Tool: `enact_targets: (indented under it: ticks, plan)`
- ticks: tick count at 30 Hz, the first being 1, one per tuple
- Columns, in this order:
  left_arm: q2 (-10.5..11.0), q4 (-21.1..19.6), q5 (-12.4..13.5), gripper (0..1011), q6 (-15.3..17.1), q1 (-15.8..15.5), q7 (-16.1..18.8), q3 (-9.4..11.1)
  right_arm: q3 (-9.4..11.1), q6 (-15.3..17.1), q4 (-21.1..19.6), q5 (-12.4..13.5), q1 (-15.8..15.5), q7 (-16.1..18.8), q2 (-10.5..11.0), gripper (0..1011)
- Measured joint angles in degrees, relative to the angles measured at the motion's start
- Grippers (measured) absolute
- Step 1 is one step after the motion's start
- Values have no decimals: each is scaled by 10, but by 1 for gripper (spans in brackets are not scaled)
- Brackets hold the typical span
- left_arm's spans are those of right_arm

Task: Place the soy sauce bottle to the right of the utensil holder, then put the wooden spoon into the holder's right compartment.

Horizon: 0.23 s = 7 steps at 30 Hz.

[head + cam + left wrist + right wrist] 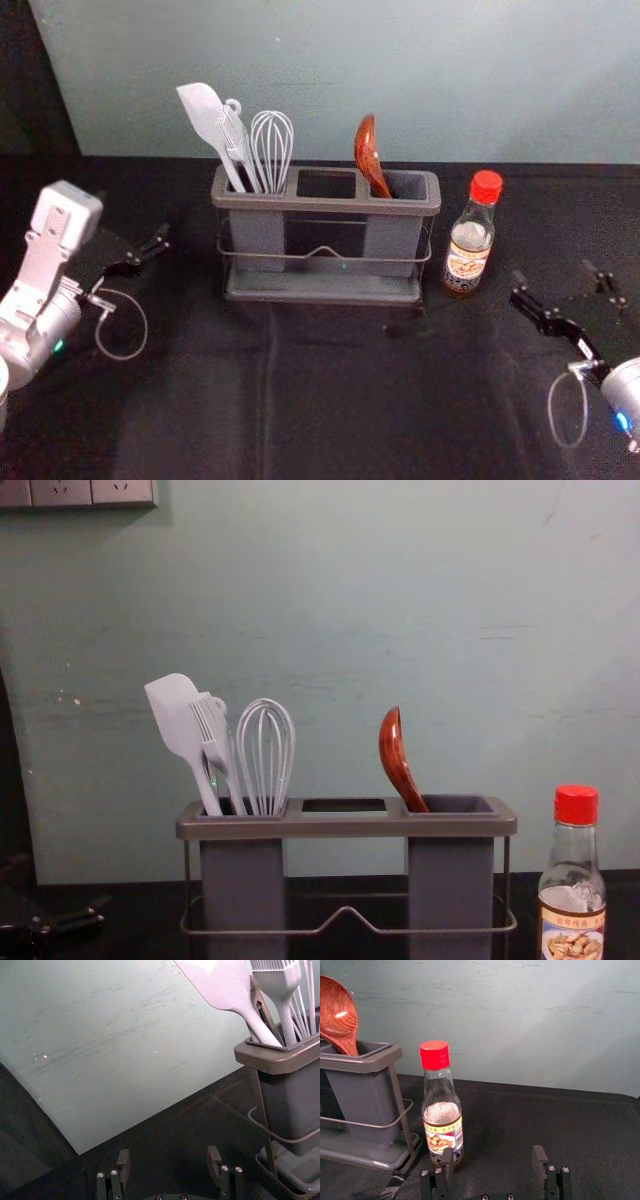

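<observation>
In the head view my left gripper is left of the holder and my right gripper is just right of the soy sauce bottle. The left wrist view has the left gripper open and empty. In the right wrist view the right gripper is open, one finger overlapping the bottle; contact cannot be told. The red-capped bottle stands upright, right of the utensil holder. The wooden spoon leans in the holder's right compartment, bowl up, its lower handle hidden.
A white spatula, a brush and a whisk stand in the holder's left compartment. Its middle section has no utensil. A pale wall rises behind the black-covered table.
</observation>
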Motion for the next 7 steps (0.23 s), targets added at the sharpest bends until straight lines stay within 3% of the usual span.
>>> enact_targets:
  ticks: [7]
  plan:
    - [0,0,0,1005,0,0,0,0,0,0,0,0,0,0,0,1003]
